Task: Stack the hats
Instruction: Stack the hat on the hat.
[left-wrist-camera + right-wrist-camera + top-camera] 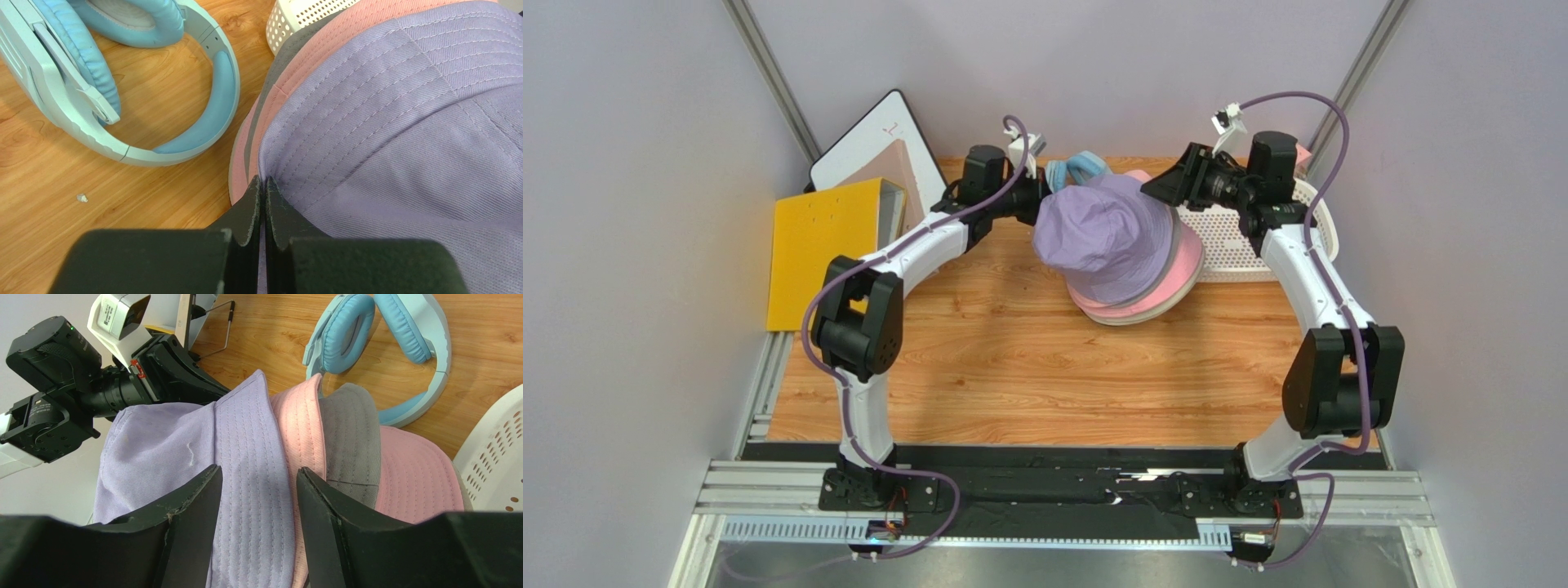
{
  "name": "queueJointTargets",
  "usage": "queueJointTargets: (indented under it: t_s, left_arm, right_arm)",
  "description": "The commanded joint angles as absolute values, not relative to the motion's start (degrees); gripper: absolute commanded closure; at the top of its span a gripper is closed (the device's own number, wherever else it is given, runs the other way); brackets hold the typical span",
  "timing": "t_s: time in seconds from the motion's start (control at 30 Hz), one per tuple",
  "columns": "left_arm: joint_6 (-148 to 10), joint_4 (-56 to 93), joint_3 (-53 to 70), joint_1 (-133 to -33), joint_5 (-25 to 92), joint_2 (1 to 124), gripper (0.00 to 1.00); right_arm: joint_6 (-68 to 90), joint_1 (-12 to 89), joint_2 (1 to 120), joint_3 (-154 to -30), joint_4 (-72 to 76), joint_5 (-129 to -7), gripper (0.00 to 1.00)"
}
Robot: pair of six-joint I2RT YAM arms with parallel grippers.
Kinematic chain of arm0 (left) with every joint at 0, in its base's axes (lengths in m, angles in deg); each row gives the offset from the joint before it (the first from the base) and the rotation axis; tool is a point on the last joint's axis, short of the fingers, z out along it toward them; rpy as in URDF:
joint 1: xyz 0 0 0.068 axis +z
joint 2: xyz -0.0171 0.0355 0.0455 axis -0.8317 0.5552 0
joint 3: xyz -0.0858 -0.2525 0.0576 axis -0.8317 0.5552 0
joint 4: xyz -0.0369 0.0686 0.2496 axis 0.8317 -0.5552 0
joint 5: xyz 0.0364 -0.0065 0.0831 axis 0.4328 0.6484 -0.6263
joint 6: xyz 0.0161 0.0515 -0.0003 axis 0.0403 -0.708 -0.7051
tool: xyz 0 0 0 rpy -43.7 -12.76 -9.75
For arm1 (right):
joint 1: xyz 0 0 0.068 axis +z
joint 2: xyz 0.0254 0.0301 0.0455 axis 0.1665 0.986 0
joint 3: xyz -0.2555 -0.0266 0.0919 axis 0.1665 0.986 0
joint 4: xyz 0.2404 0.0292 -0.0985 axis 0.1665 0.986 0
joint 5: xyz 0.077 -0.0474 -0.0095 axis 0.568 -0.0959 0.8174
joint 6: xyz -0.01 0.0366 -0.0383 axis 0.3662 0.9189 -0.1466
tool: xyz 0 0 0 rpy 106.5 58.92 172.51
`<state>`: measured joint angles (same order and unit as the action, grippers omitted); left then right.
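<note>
A lavender hat (1102,233) sits crown up on a stack of pink (1185,263) and grey hats at the back middle of the table. My left gripper (1038,196) is shut on the lavender hat's left brim; in the left wrist view (264,180) a sliver of lavender fabric (399,122) shows between the closed jaws, above a pink brim (240,153) and a grey one (294,55). My right gripper (1167,186) is open at the hat's right side; its jaws (259,470) straddle the lavender brim (153,441), beside pink (301,429) and grey (350,441) brims.
Light blue headphones (184,92) lie on the wood just behind the stack, also in the right wrist view (393,331). A white perforated basket (1247,239) stands to the right. A yellow folder (817,239) and a white board (873,141) lean at the back left.
</note>
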<state>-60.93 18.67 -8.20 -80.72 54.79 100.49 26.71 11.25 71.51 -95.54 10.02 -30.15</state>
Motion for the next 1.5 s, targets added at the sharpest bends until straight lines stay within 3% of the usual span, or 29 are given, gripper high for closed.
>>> queueJointTargets:
  t_s: [0.0,0.2,0.33,0.43,0.53,0.6,0.93,1.43,1.47]
  left_arm:
    - [-62.33,17.38,-10.57,-82.47,56.89,100.35,1.0]
    - [-62.42,16.94,-11.27,-82.47,56.45,100.35,1.0]
    - [-62.51,16.94,-11.8,-82.47,55.93,100.52,1.0]
    - [-62.42,16.94,-11.97,-82.56,55.48,100.61,1.0]
    - [-61.99,16.85,-12.06,-82.56,55.31,100.7,1.0]
    - [-61.63,16.85,-11.97,-82.56,55.13,100.7,1.0]
    - [-56.02,20.71,-10.39,-83.26,52.67,102.72,1.0]
    - [-50.03,24.05,-8.28,-83.35,49.69,107.3,1.0]
    - [-49.77,24.06,-7.59,-83.35,49.16,106.94,0.96]
  right_arm:
    - [25.26,10.9,72.8,-97.85,8.77,-29.47,0.46]
    - [25.87,10.9,72.54,-96.28,8.25,-25.6,0.46]
    - [27.98,10.9,71.22,-94.52,6.15,-22.44,0.51]
    - [28.69,10.9,70.6,-93.46,5.96,-21.2,0.62]
    - [27.9,10.9,71.21,-94.16,9.37,-23.21,0.81]
    - [26.15,10.9,72.0,-95.56,12.45,-27.69,1.0]
    - [25.09,10.46,70.25,-90.83,18.18,-49.05,1.0]
    - [24.29,10.46,67.88,-85.11,19.94,-55.39,1.0]
    - [24.47,10.46,67.44,-84.68,19.77,-55.22,1.0]
